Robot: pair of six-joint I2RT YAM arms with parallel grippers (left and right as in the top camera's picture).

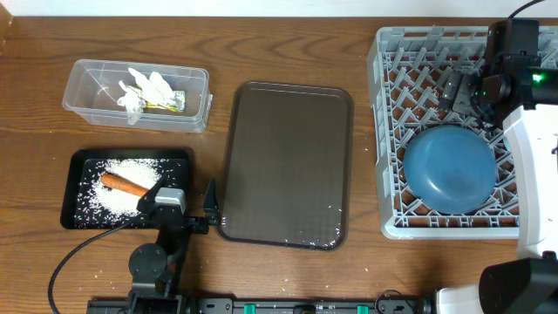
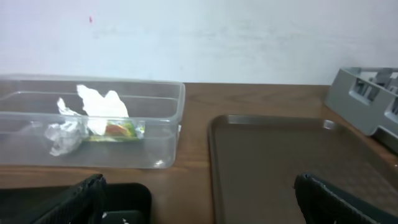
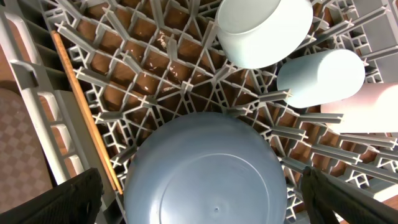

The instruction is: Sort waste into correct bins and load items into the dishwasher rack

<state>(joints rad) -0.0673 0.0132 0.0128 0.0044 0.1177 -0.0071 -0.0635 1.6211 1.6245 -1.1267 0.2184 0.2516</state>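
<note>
The grey dishwasher rack at the right holds the blue bowl, face down, also in the right wrist view. That view also shows a light blue bowl, a pale cup and a white cup lying in the rack, and a wooden chopstick along its left side. My right gripper is open and empty over the blue bowl. The clear box holds the crumpled paper and wrapper. The black tray holds rice and the carrot. My left gripper is open and empty beside that tray.
The dark brown serving tray lies between the bins and the rack; it also shows in the left wrist view. A few white specks lie on the serving tray near its front edge. The left arm's cable runs across the front left.
</note>
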